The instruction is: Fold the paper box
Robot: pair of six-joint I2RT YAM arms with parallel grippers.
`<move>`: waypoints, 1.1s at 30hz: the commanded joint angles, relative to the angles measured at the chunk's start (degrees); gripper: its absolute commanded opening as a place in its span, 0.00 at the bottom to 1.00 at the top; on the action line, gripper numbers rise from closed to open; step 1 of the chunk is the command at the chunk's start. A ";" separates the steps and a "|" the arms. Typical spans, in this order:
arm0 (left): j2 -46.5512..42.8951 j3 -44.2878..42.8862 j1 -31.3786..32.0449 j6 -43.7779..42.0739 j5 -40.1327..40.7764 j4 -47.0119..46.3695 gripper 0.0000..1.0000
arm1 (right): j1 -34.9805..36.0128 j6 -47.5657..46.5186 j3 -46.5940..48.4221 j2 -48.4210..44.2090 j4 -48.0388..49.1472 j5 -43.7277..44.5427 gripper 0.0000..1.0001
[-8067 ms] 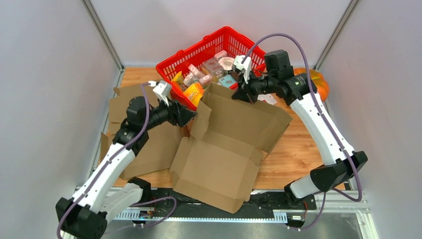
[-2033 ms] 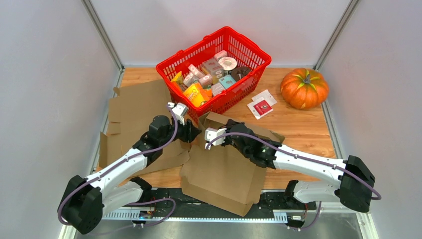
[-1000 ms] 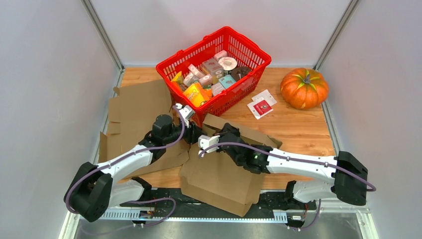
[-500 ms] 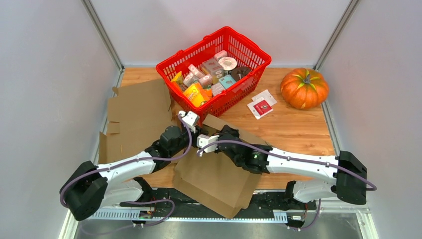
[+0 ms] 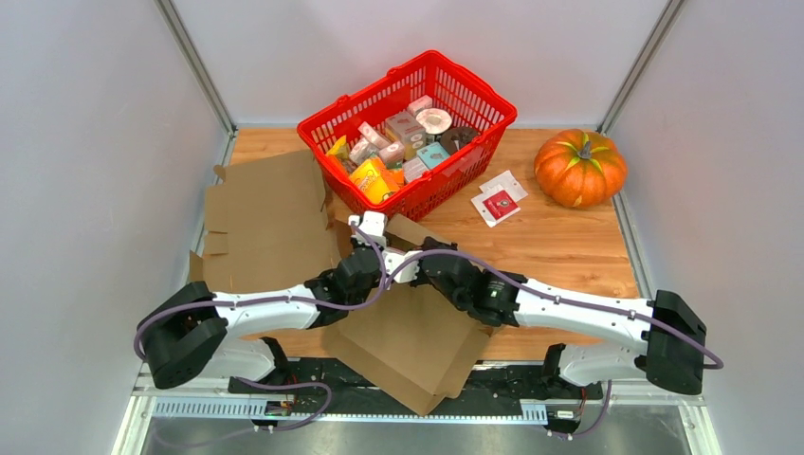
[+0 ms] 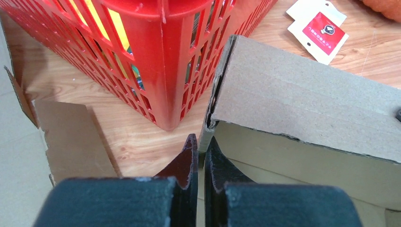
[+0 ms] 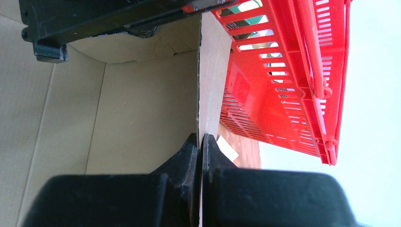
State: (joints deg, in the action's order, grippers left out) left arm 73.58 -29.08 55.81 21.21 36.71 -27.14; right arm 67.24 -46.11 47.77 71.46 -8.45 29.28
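Paper box [image 5: 408, 336] on desk [image 5: 569, 256] just beside red basket [image 5: 441, 190], one wall clamped by left fingers [image 6: 189, 158] and right fingers [image 7: 191, 151] alike; mid-fold, likely next: raising and creasing that wall upright.

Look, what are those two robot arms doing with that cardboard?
They are folding a cardboard box into shape. The left gripper and the right gripper each pinch a raised wall of it, close together, right beside the red basket. The box is only partly folded.
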 commanded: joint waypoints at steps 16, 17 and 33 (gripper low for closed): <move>12.11 -1.95 -1.41 -3.46 4.77 -8.64 0.00 | 0.52 10.23 -1.10 2.45 -7.28 -17.68 0.22; 11.76 -1.68 -1.41 -3.02 5.12 -8.72 0.00 | 0.52 11.29 -0.66 2.54 -7.46 -16.81 0.32; 9.48 2.01 -1.41 -1.44 -1.29 -10.92 0.13 | -0.70 61.27 7.07 -18.02 -25.73 -10.46 0.95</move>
State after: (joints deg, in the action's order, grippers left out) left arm 83.74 -29.45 54.59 17.89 36.29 -39.44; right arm 68.53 -4.19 49.98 57.41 -29.52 17.45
